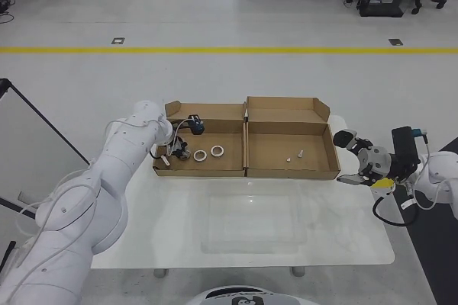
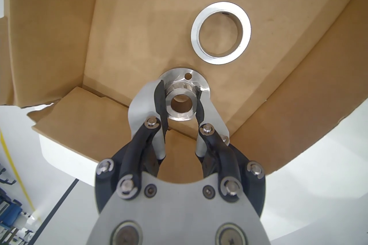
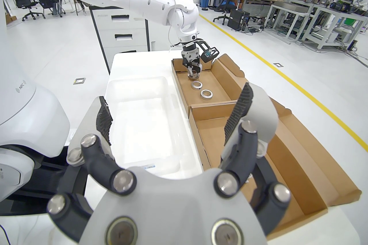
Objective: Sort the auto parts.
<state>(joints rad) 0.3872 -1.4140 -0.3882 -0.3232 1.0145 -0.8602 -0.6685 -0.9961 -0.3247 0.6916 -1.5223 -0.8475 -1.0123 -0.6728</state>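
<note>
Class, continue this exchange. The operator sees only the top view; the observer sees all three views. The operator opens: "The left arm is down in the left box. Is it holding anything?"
Observer: Yes. The left wrist view shows the left gripper shut on a flanged metal part.
Operator: Where on the part does it grip?
Observer: The fingers clamp its raised hub from both sides. The wide flange, with one small hole, sits beyond them.
Operator: Is it touching the rings?
Observer: No. The nearer ring lies flat on the cardboard box floor, apart from the flange.
</note>
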